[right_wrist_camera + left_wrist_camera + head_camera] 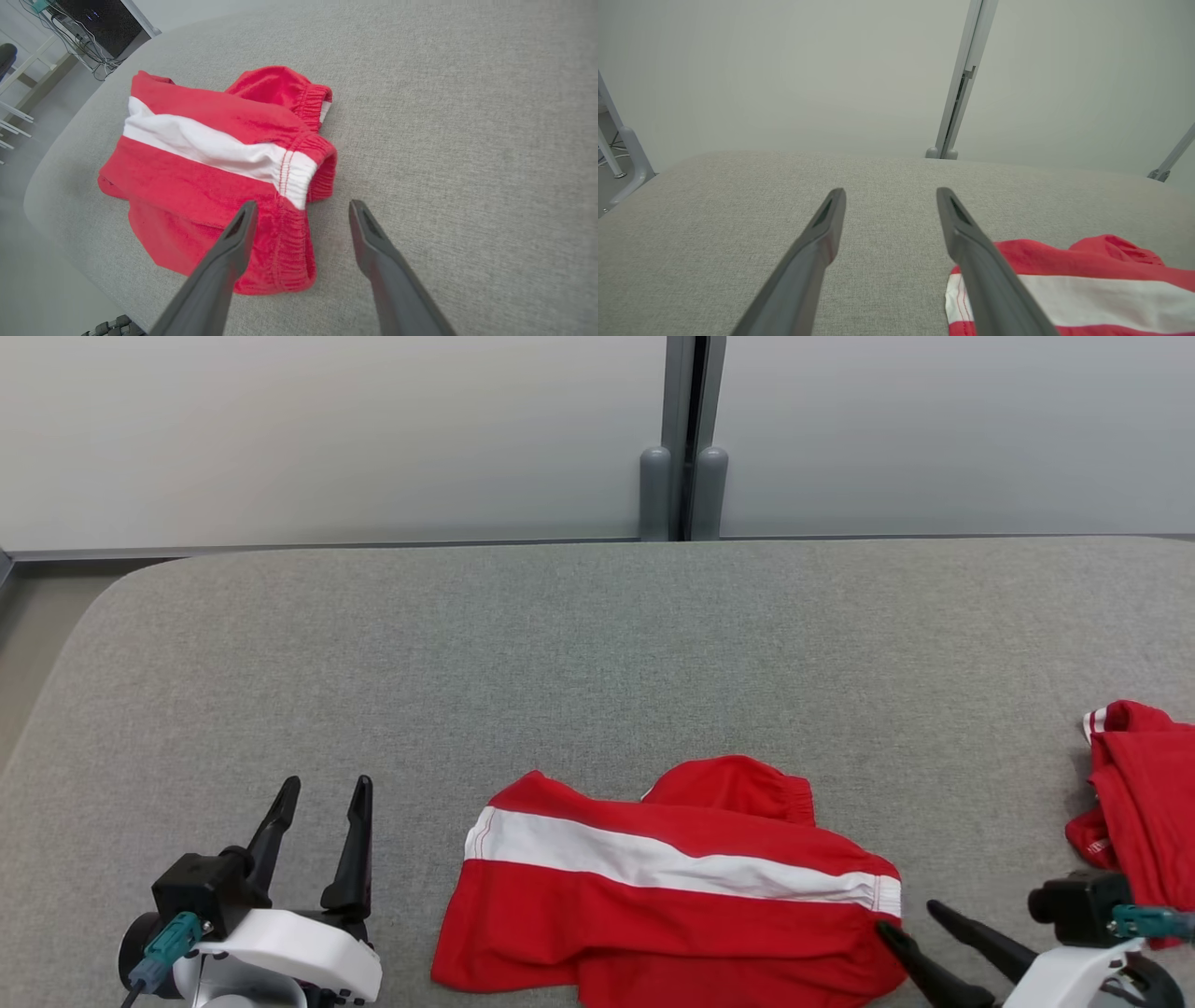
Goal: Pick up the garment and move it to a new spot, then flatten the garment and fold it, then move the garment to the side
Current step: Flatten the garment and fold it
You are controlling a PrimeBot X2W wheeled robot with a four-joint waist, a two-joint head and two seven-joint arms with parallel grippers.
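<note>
Red soft-cloth shorts with a white stripe (pixel 672 887) lie rumpled on the grey fabric tabletop (pixel 597 644), long axis left to right, waistband end at the tips of the right fingers (pixel 980 933), spread wide and empty; the left fingers (pixel 357 840), equally open, stand well off the hem end.

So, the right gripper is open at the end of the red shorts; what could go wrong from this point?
1. The red shorts lie bunched and partly folded over. The right gripper, open at the waistband end, may pinch several layers, so they would not flatten.
2. They lie close to the near edge of the grey table; a pull toward it may drag them off.
3. A second red garment lies close to that gripper's wrist and may get swept along.
</note>
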